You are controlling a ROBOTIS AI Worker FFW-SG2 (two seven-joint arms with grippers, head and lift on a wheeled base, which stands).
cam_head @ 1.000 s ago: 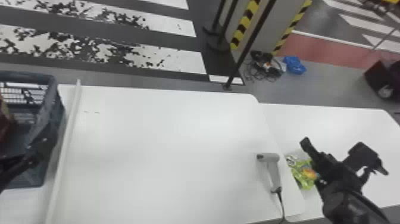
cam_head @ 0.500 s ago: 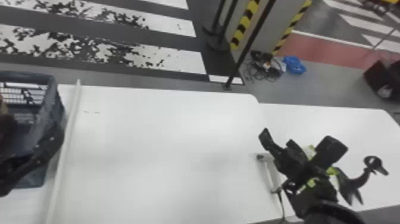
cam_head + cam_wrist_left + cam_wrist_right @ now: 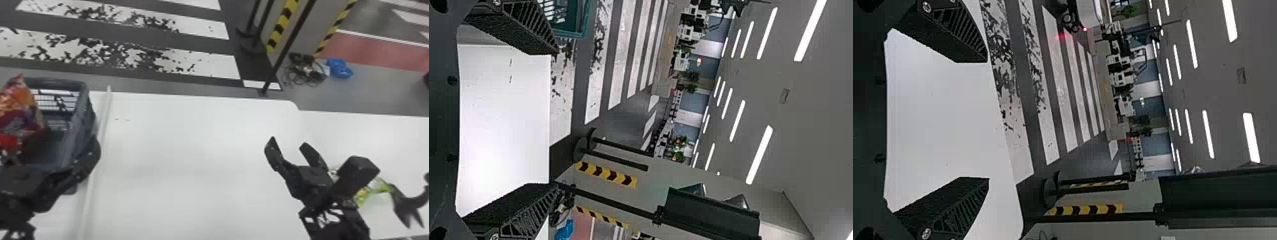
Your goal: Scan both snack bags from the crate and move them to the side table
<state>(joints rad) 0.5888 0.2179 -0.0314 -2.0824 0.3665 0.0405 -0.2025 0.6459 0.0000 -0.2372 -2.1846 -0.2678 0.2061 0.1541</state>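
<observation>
Snack bag [image 3: 19,118] of shiny red-orange film, in blue-grey plastic crate [image 3: 63,83] just beyond left black gripper [image 3: 553,119], wide open and empty. Looks light, soft, slippery; better to pinch gently near top edge. Behind right black gripper [image 3: 287,143], also open and empty: yellow-green film bag [image 3: 360,199].

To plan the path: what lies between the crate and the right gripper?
Beside the crate, a long white bar; from there to the right gripper, bare tabletop. The head view shows this.
</observation>
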